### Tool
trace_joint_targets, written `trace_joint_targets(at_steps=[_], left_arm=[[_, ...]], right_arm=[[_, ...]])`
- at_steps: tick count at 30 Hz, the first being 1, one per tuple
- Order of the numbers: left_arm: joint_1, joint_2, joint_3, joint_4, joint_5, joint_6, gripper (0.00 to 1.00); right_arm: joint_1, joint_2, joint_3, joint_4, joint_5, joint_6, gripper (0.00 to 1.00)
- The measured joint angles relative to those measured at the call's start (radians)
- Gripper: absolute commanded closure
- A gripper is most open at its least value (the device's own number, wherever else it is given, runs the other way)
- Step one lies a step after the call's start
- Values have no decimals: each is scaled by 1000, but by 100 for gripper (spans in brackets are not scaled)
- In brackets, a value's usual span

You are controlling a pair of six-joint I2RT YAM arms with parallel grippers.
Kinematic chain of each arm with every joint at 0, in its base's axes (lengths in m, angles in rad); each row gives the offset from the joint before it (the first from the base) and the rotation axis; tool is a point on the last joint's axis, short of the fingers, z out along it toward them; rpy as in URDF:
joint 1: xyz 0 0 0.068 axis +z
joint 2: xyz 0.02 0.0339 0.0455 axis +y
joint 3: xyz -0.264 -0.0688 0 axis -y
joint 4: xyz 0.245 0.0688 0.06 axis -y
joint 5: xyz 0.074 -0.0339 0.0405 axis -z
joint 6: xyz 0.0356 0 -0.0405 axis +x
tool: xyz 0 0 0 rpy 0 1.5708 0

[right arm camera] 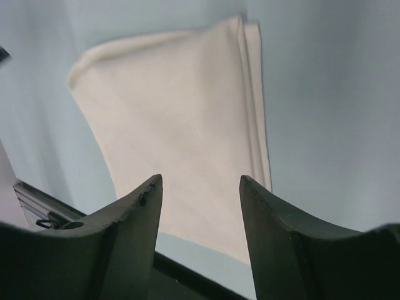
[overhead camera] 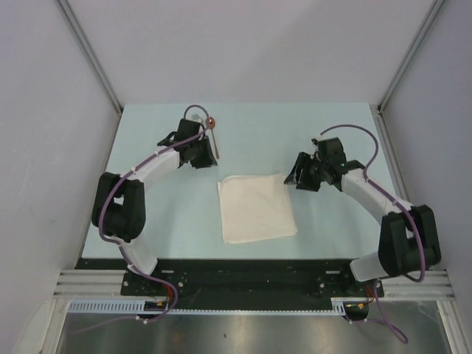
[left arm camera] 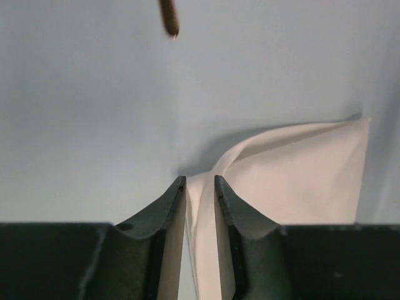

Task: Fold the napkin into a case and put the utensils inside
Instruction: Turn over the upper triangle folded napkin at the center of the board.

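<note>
Our left arm arcs over the far-left worktop (overhead camera: 251, 140), its left fingers (left arm camera: 153, 222) narrow; they do not pinch the napkin (overhead camera: 258, 208). Our right fingers (right arm camera: 134, 231) hover wide beside the folded napkin at centre.

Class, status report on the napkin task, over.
Right gripper open, facing napkin. Left gripper near-shut, cloth below fingers, not gripped. Spoon apart, beyond napkin. Fork unseen.

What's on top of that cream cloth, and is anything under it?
Nothing lies on the napkin; its top is bare. It rests on the table. Anything between or beneath its folded layers would be hidden.
</note>
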Motion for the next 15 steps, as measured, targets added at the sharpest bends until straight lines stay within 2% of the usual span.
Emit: trace_joint_targets(at_steps=[3, 8, 15], left_arm=[[55, 40, -62, -1, 103, -24, 72], [53, 82, -66, 16, 209, -24, 73], [50, 100, -83, 78, 282, -30, 72]], right_arm=[[-29, 155, 116, 43, -31, -24, 50], [-57, 332, 206, 89, -94, -46, 56], [-78, 443, 254, 107, -143, -64, 57]])
